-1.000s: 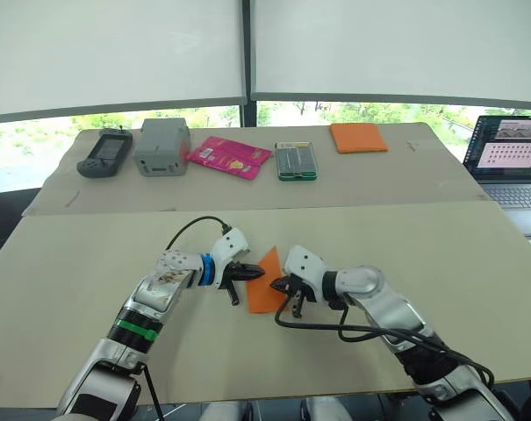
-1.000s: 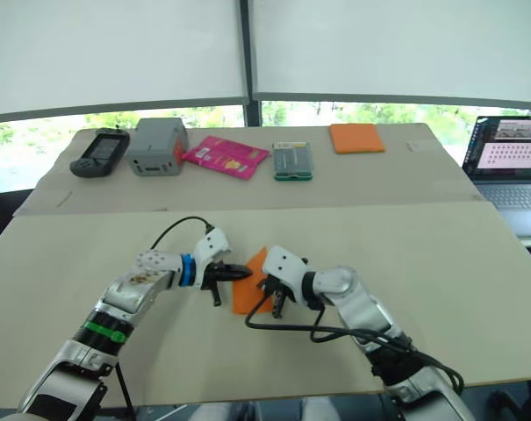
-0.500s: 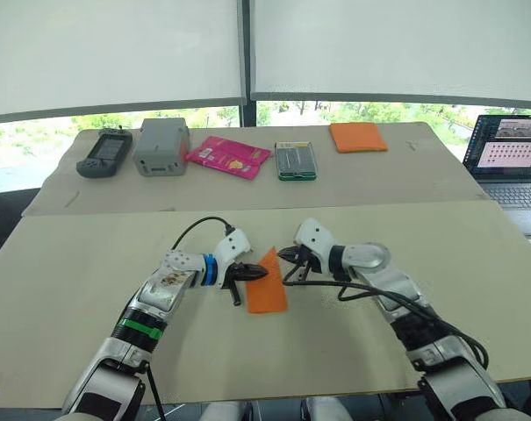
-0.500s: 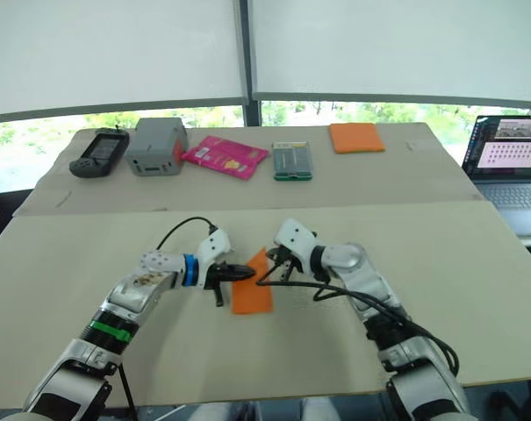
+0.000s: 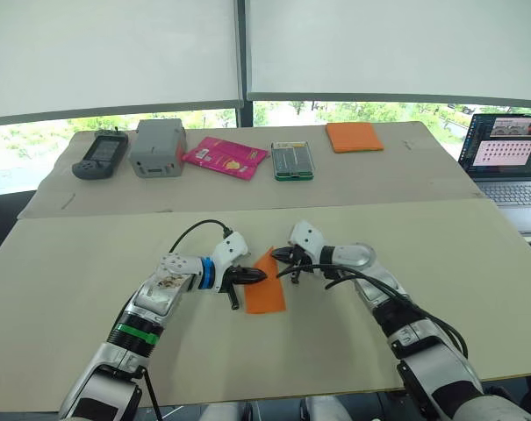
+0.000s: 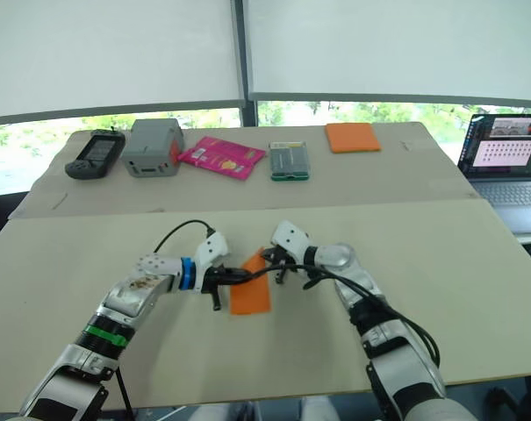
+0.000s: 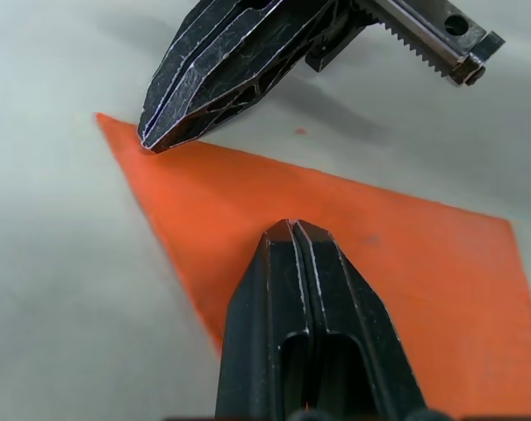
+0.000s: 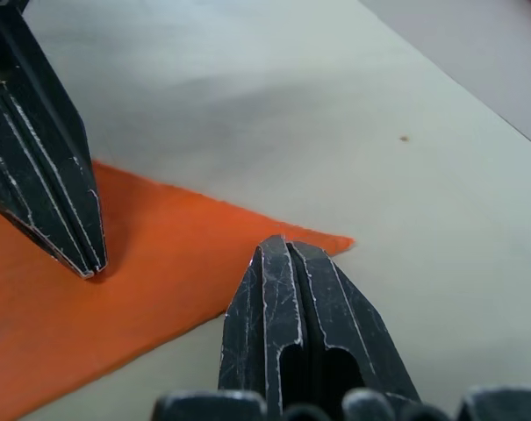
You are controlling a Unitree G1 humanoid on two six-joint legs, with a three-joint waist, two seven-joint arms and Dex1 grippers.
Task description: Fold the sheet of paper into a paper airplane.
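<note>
Moved: my right gripper [image 5: 283,255] has slid from the wedge's side to its tip.
Claws: both clenched, empty; left gripper [image 5: 258,274] pins the sheet of paper [image 5: 265,290].
Technique: I press the crease firmly.

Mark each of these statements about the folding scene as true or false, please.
1. The sheet of paper lies on the near table. True.
2. The left end effector is wide open. False: its fingers are shut, with the tip over the paper.
3. The right end effector is at the pointed corner of the paper. True.
4. The pink packet lies on the near table beside the paper. False: it lies on the far table.
5. A laptop stands at the robot's right. True.
</note>
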